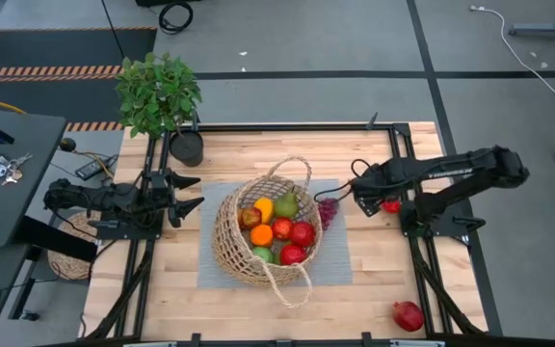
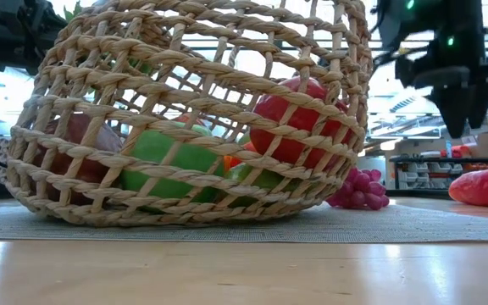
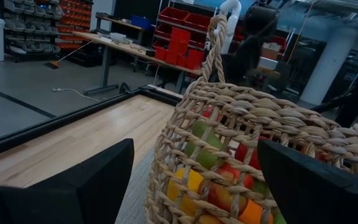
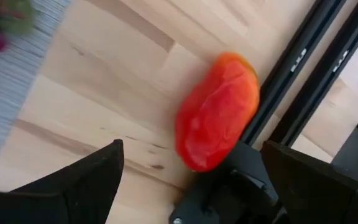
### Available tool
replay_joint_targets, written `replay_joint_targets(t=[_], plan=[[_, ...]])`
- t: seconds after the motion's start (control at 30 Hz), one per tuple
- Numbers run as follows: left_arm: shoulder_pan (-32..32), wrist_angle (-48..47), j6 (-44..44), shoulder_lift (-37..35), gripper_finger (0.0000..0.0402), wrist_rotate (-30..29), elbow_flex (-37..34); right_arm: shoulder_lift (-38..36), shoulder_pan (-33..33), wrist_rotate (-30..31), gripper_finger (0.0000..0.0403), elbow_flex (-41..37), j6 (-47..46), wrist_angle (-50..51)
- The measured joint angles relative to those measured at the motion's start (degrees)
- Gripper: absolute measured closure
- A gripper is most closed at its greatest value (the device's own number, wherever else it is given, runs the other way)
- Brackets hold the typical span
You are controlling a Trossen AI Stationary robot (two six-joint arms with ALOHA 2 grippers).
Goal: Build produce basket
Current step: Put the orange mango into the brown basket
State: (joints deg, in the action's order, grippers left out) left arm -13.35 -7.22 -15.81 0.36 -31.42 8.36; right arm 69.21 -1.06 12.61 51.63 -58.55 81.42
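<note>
The tan wicker basket (image 1: 258,231) rests on a grey mat (image 1: 340,265), upright with its mouth facing up. It holds an orange, a yellow pepper, red and green apples and a pear (image 1: 276,229). Purple grapes (image 1: 328,210) lie on the mat against its right side. A red fruit (image 4: 217,112) lies on the wood by the right frame rail. A pomegranate (image 1: 408,315) sits near the near right corner. My left gripper (image 3: 194,146) is open, level, just left of the basket (image 3: 253,149). My right gripper (image 4: 191,149) is open and hangs above the red fruit (image 2: 485,186), apart from it.
A leafy potted plant (image 1: 159,92) in a black pot (image 1: 187,146) stands at the far left corner. Black frame rails (image 1: 422,280) run along both sides of the table. Bare wood lies in front of the mat (image 1: 258,313) and beyond it (image 1: 287,145).
</note>
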Motion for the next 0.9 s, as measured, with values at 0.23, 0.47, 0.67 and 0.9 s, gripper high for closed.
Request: replay_joint_targets(t=[0.23, 0.47, 0.67, 0.9], plan=[[0.01, 0.00, 0.02, 0.00, 0.0054, -0.02, 0.00, 0.02, -11.26, -3.68, 0.0019, -4.99, 9.94, -3.34], [0.00, 0.00, -0.02, 0.00, 0.0054, 0.00, 0.00, -0.24, -18.20, -5.11, 0.0019, -4.93, 13.44, -3.19], [0.00, 0.02, 0.02, 0.00, 0.0054, -0.02, 0.00, 2.21, -22.88, -8.88, 0.0019, -4.93, 19.08, -3.13], [-0.01, 0.02, -0.02, 0.00, 0.0054, -0.01, 0.00, 10.79, -26.46, -10.09, 0.0019, -4.91, 25.27, -3.25]])
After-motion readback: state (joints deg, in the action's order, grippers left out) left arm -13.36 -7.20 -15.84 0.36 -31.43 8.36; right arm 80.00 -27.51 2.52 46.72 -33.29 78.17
